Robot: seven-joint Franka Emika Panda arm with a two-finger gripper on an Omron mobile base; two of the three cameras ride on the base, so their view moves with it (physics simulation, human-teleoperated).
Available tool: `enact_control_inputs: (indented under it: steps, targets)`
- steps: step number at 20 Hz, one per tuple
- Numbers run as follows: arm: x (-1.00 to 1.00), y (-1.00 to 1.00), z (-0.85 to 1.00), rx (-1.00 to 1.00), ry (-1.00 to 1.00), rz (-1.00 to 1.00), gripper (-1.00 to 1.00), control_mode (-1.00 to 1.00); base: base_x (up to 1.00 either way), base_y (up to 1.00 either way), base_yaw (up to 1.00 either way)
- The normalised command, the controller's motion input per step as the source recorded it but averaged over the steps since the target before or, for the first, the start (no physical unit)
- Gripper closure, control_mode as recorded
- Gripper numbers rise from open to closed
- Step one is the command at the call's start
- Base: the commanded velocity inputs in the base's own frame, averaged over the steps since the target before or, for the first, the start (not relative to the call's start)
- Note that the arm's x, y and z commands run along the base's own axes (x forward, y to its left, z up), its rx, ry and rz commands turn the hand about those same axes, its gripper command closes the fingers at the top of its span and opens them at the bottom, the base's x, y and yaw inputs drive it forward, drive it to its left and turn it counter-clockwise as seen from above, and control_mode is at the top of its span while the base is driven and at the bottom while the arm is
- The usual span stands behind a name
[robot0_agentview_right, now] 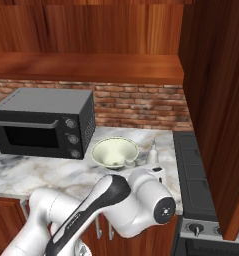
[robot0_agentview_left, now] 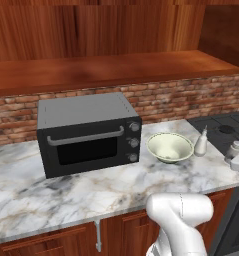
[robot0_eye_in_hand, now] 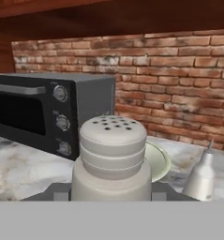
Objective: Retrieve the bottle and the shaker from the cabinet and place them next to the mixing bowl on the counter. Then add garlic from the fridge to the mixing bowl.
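Closest in the hand view, the shaker (robot0_eye_in_hand: 111,159) stands upright between the fingers of the gripper (robot0_eye_in_hand: 111,196), whose jaws seem closed on its body, though the tips are mostly hidden. In the left base view the shaker (robot0_agentview_left: 234,149) sits at three o'clock from the mixing bowl (robot0_agentview_left: 169,147), just beyond the bottle (robot0_agentview_left: 201,142). The toaster oven (robot0_agentview_left: 88,132) stands at nine o'clock on the marble counter (robot0_agentview_left: 66,192), with the brick wall (robot0_agentview_left: 191,97) behind.

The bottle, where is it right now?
In the left base view the bottle stands upright on the counter, just right of the mixing bowl.
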Motion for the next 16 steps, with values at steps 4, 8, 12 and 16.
enact_control_inputs:
  steps: [4, 8, 12, 16]
  targets:
    - [0.46, -0.12, -0.58, 0.00, 0.00, 0.06, 1.00, -1.00, 0.00, 0.00, 0.00]
    - [0.47, -0.20, -0.55, 0.00, 0.00, 0.05, 1.00, -1.00, 0.00, 0.00, 0.00]
    - [0.52, -0.36, -0.38, 0.00, 0.00, 0.02, 1.00, -1.00, 0.00, 0.00, 0.00]
    - [0.44, -0.31, -0.37, 0.00, 0.01, 0.01, 1.00, -1.00, 0.00, 0.00, 0.00]
